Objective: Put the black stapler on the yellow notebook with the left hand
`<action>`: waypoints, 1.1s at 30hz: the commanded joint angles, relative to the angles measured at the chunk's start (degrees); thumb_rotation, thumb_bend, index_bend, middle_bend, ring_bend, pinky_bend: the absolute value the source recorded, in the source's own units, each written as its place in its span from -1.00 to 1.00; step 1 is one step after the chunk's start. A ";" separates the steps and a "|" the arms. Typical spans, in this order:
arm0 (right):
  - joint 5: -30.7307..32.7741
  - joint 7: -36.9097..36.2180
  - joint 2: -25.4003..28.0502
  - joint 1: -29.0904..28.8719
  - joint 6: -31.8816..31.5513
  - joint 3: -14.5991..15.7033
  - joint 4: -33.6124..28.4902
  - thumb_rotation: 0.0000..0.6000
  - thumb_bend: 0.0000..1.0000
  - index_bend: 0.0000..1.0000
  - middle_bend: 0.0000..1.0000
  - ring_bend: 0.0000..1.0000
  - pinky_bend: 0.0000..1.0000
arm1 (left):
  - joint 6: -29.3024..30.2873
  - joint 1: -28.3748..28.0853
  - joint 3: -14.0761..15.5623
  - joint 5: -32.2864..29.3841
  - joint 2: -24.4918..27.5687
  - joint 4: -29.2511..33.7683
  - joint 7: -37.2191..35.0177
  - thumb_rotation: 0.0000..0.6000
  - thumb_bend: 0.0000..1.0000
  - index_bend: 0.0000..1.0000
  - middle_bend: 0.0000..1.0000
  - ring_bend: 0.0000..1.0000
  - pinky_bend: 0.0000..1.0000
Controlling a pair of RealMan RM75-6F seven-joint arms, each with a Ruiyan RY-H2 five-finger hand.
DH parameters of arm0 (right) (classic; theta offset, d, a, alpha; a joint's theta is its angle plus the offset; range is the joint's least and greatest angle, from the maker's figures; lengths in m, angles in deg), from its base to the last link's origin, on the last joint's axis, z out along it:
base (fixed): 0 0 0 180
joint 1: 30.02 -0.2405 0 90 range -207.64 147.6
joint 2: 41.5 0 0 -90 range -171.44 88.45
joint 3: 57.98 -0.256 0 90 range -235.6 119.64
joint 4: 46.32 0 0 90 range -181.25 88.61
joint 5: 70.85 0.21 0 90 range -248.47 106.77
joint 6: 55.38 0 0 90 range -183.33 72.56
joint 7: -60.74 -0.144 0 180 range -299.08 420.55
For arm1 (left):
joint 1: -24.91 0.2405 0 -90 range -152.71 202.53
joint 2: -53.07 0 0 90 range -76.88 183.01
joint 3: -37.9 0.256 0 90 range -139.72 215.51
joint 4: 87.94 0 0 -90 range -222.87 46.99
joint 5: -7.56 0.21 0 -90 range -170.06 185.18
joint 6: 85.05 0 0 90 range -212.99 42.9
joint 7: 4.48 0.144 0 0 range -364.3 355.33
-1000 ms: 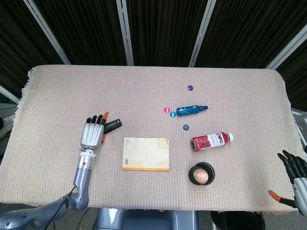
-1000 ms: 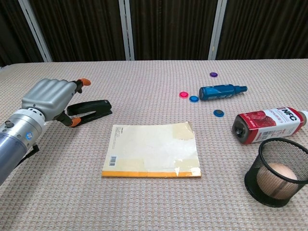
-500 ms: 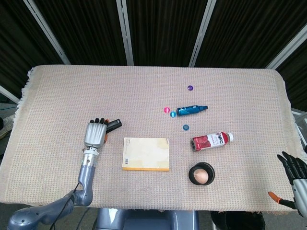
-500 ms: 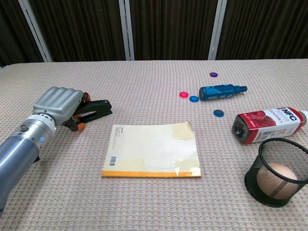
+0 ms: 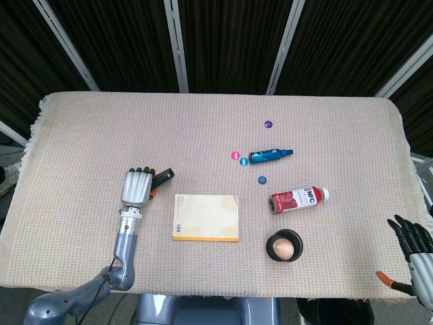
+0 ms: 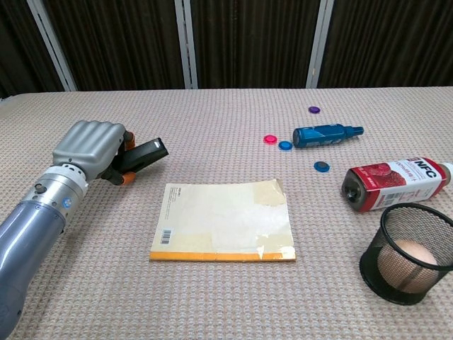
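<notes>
Black stapler (image 5: pixel 162 177), head view: it sits toward the left of the cloth-covered table (image 5: pixel 101 128), its near end enclosed by the left hand (image 5: pixel 138 187), whose fingers are curled around it. The free end points up and to the right, clear of the hand. Yellow notebook (image 5: pixel 206 217) lies flat just right of that hand, apart from the stapler. Further right: a blue bottle (image 5: pixel 270 156) on its side, a red bottle (image 5: pixel 299 200) on its side, and a black mesh cup (image 5: pixel 284 246) with a pale egg-like object inside. Four small round discs lie near the blue bottle (pink, two blue, purple). Right hand (image 5: pixel 414 254) is at the lower right corner off the table edge, fingers spread, holding nothing.

Chest view: left hand (image 6: pixel 92 147) grips the stapler (image 6: pixel 147 151), which is tilted, its free end raised off the cloth. Notebook (image 6: pixel 222 220) lies just to the right and nearer the camera, not touching either. Red bottle (image 6: pixel 396 183) sits just behind the mesh cup (image 6: pixel 407 253). Right hand does not appear.
</notes>
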 commanded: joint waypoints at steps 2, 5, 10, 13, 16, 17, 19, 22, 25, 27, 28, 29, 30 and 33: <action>0.13 0.27 -0.07 -0.09 0.19 -0.05 -0.12 1.00 -0.88 -1.00 -1.00 -1.00 -1.00 | 0.71 0.18 0.10 0.35 0.29 0.23 -0.89 1.00 -0.25 0.21 0.19 0.06 0.13; 0.25 0.48 -0.07 -0.23 0.53 -0.04 -0.31 1.00 -0.88 -1.00 -1.00 -1.00 -1.00 | 1.63 0.47 0.26 0.79 0.83 1.55 -1.75 1.00 -0.26 0.21 0.19 0.06 0.13; 0.29 0.67 -0.16 -0.29 0.62 -0.07 -0.38 1.00 -0.88 -1.00 -1.00 -1.00 -1.00 | 1.20 0.64 0.78 1.24 2.15 5.94 -2.76 1.00 -0.26 0.21 0.19 0.06 0.13; 0.67 0.52 -0.10 -0.50 1.14 -0.13 -0.42 1.00 -0.88 -1.00 -1.00 -1.00 -1.00 | -0.73 0.46 1.04 1.02 3.68 11.57 -3.00 1.00 -0.26 0.21 0.19 0.06 0.13; 0.89 0.43 0.01 -0.75 1.63 -0.17 -0.50 1.00 -0.88 -1.00 -1.00 -1.00 -1.00 | -2.21 -0.12 1.66 1.30 4.73 17.17 -1.94 1.00 -0.26 0.21 0.19 0.06 0.13; 0.87 0.41 0.03 -0.79 1.70 -0.17 -0.50 1.00 -0.88 -1.00 -1.00 -1.00 -1.00 | -2.51 -0.44 1.91 1.53 5.00 19.11 -0.99 1.00 -0.26 0.21 0.19 0.06 0.13; 0.80 0.28 0.09 -0.76 1.64 -0.11 -0.46 1.00 -0.88 -1.00 -1.00 -1.00 -1.00 | -2.87 -0.92 2.14 1.66 5.23 22.03 0.83 1.00 -0.26 0.21 0.19 0.06 0.13; 0.75 -0.19 0.23 -0.60 1.29 -0.08 -0.36 1.00 -0.88 -1.00 -1.00 -1.00 -1.00 | -3.46 -1.65 2.12 1.46 5.52 26.81 3.44 1.00 -0.26 0.21 0.19 0.06 0.13; 0.87 -0.78 0.35 -0.54 1.13 -0.11 -0.19 1.00 -0.88 -1.00 -1.00 -1.00 -1.00 | -4.40 -2.44 1.96 0.87 5.74 31.20 5.95 1.00 -0.28 0.21 0.19 0.06 0.13; 1.00 -1.04 0.36 -0.58 1.21 -0.15 -0.09 1.00 -0.88 -1.00 -1.00 -1.00 -1.00 | -5.50 -2.97 1.79 -0.07 5.93 33.80 7.60 1.00 -0.28 0.21 0.19 0.06 0.13; 0.95 -1.10 0.39 -0.59 1.20 -0.14 -0.08 1.00 -0.88 -1.00 -1.00 -1.00 -1.00 | -6.09 -3.29 1.78 -0.62 5.97 35.10 8.73 1.00 -0.29 0.21 0.19 0.06 0.13; 0.88 -1.17 0.41 -0.60 1.17 -0.12 -0.06 1.00 -0.88 -1.00 -1.00 -1.00 -1.00 | -6.53 -3.54 1.84 -1.16 5.96 36.24 9.84 1.00 -0.28 0.21 0.18 0.06 0.13; 0.79 -1.27 0.42 -0.57 1.06 -0.10 -0.01 1.00 -0.88 -1.00 -1.00 -1.00 -1.00 | -6.79 -3.68 1.88 -1.74 5.93 37.19 10.88 1.00 -0.29 0.21 0.18 0.06 0.13; 0.81 -1.54 0.45 -0.44 0.80 -0.11 0.12 1.00 -0.88 -1.00 -1.00 -1.00 -1.00 | -7.39 -3.80 2.34 -3.13 5.95 39.29 13.01 1.00 -0.30 0.21 0.18 0.06 0.13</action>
